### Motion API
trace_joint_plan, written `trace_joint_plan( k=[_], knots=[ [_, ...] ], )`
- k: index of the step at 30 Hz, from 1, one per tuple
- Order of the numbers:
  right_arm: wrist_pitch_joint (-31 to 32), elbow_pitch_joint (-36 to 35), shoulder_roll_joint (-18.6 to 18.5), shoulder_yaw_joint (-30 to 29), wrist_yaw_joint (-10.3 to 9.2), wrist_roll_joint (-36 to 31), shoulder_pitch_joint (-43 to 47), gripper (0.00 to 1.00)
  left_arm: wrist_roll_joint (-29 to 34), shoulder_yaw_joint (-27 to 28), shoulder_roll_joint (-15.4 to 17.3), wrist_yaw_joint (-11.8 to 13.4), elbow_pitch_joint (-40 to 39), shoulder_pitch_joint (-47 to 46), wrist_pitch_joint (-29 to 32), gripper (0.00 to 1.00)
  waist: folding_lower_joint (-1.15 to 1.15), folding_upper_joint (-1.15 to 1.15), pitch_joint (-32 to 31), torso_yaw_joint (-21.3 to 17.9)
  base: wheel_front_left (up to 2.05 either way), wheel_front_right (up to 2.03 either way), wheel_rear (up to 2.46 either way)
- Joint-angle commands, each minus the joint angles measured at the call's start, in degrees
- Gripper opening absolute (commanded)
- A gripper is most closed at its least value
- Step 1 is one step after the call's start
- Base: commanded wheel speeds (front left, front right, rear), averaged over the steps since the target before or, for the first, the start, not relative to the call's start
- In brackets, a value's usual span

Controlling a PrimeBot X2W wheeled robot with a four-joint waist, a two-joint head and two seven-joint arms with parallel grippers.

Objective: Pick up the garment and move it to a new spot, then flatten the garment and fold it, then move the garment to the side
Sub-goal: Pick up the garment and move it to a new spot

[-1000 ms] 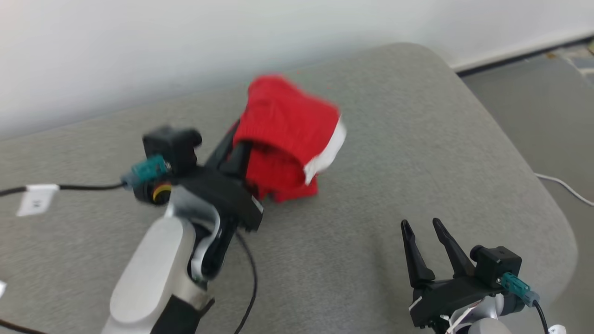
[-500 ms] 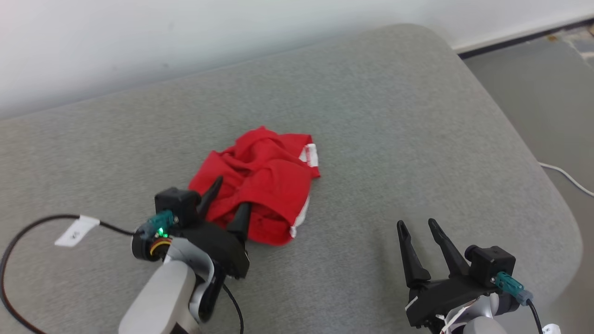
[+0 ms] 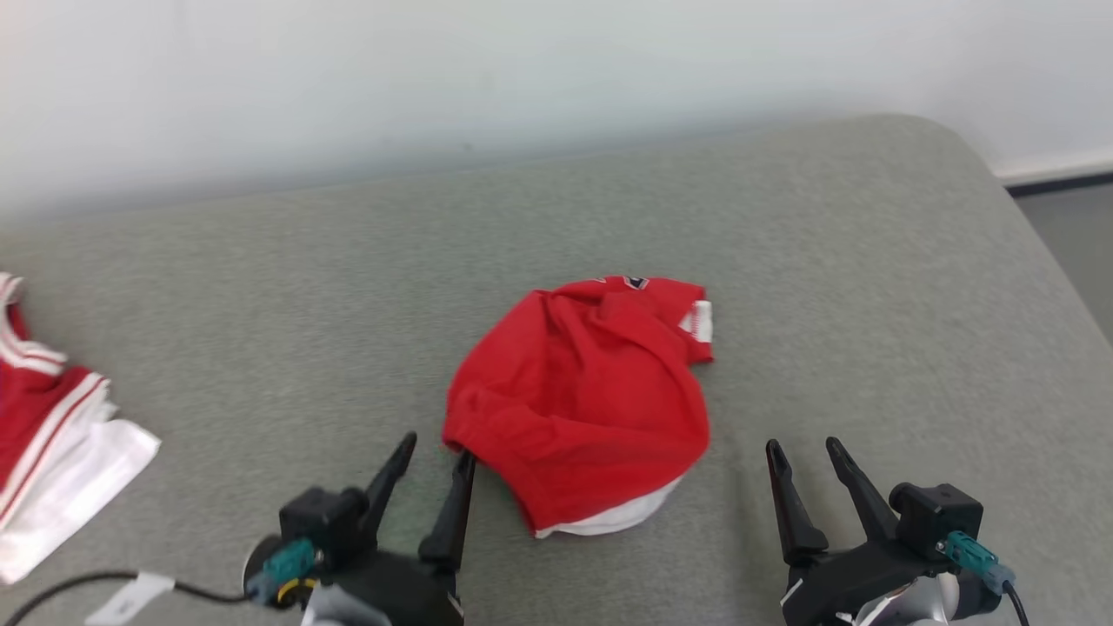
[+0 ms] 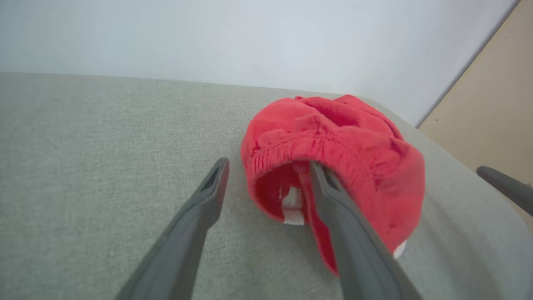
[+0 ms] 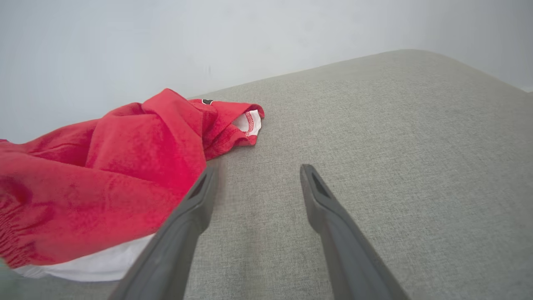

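The red garment [image 3: 583,400] lies crumpled in a heap near the middle of the grey cushion [image 3: 869,261], with a white lining showing along its near edge and a small white patch at its far right corner. The left gripper [image 3: 437,449] sits low at the heap's near left edge with its fingers spread wide and nothing between them. In the left wrist view, one finger [image 4: 333,200] lies right at the garment's [image 4: 354,141] elastic hem (whether it touches the cloth I cannot tell) and the other finger [image 4: 204,196] is over bare cushion.

The right gripper [image 3: 802,448] is also wide open and empty, just beside the heap's near right side. In its wrist view one finger [image 5: 187,216] is close against the red cloth [image 5: 104,166] and the other is over bare cushion.

A second garment [image 3: 52,435], red with white stripes, lies at the cushion's far left edge, well apart from the heap.
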Motion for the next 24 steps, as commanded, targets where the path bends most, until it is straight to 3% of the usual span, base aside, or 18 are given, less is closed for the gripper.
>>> trace_joint_plan(
  k=[1,9,14,19,24],
  knots=[
    [0.23,-0.29,-0.10,-0.30,-0.11,-0.38,0.84,1.00,0.15,-0.11,0.61,0.42,-1.17,2.14,-0.16,1.00,0.00,0.00,-2.96,5.30,0.00,0.00,0.00],
    [1.27,-2.15,-0.05,-1.16,-0.11,-0.48,2.55,1.00,2.38,3.13,3.41,3.99,-9.47,9.15,-1.20,1.00,0.00,0.00,-4.39,9.59,0.00,0.00,0.00],
    [-0.39,-3.37,-0.08,-2.94,-0.11,-0.01,3.00,1.00,6.78,10.90,2.56,5.79,-18.95,14.19,-1.23,1.00,0.00,0.00,-4.80,10.10,0.00,0.00,0.00],
    [-1.93,-3.39,-0.10,-5.69,-0.11,-0.60,4.20,1.00,13.16,18.44,0.63,5.38,-25.14,19.54,-1.25,1.00,0.00,0.00,-5.84,9.32,0.00,0.00,0.00],
    [-3.40,-3.19,-0.05,-8.48,-0.11,-1.02,4.83,1.00,17.20,23.56,-1.72,2.61,-27.05,24.20,-1.26,1.00,0.00,0.00,-6.85,8.16,0.00,0.00,0.00]
  ],
)
